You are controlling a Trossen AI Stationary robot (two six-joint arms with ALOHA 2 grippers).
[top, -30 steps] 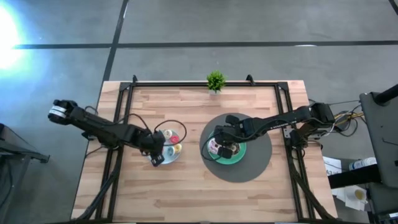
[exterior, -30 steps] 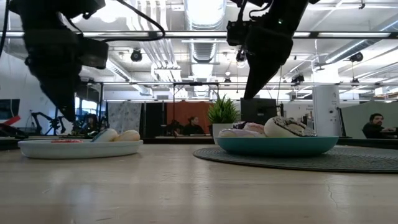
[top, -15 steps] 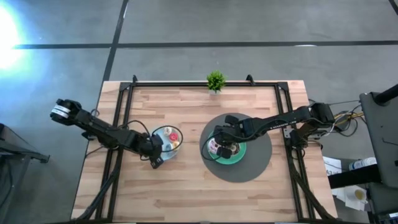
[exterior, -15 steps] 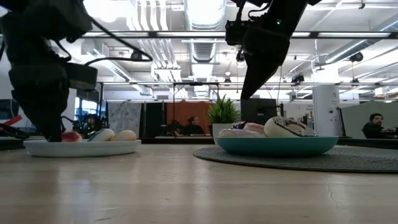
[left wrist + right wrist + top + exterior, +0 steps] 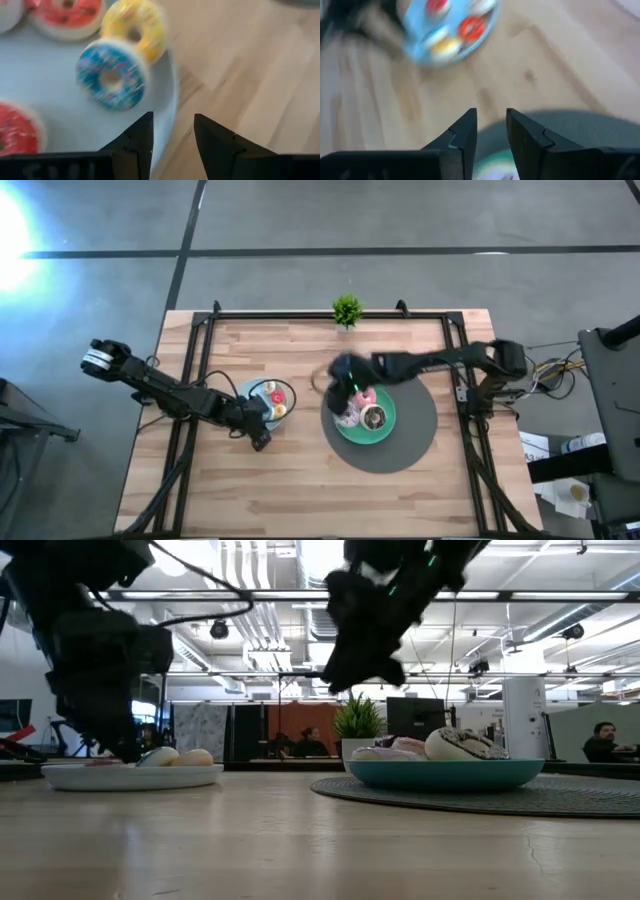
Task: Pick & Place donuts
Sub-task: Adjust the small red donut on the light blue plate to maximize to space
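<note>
The light-blue plate (image 5: 270, 392) holds several mini donuts; the left wrist view shows a blue-iced donut (image 5: 111, 82), a yellow donut (image 5: 134, 30) and red ones lying on it. My left gripper (image 5: 258, 430) is low at the plate's near rim (image 5: 170, 107), narrowly open, with one finger over the plate and one over the table. The green plate (image 5: 385, 430) carries a pink donut (image 5: 362, 395), a chocolate donut (image 5: 374, 418) and a pale pink donut (image 5: 347, 418). My right gripper (image 5: 340, 370) is in the air between the two plates, narrowly open and empty. My left gripper has its fingers (image 5: 142, 135) on either side of the light-blue plate's near rim, coming from above. I cannot tell whether they touch the rim.
The green plate sits on a round grey mat (image 5: 415, 445). A small potted plant (image 5: 346, 309) stands at the table's far edge. Bare wood lies along the near side of the table (image 5: 300, 500).
My right gripper has swung fast from above the green plate toward the table's far-left, in the direction of the light-blue plate. My left gripper has come down at the light-blue plate's near rim. The plate has slid a little toward the far edge.
</note>
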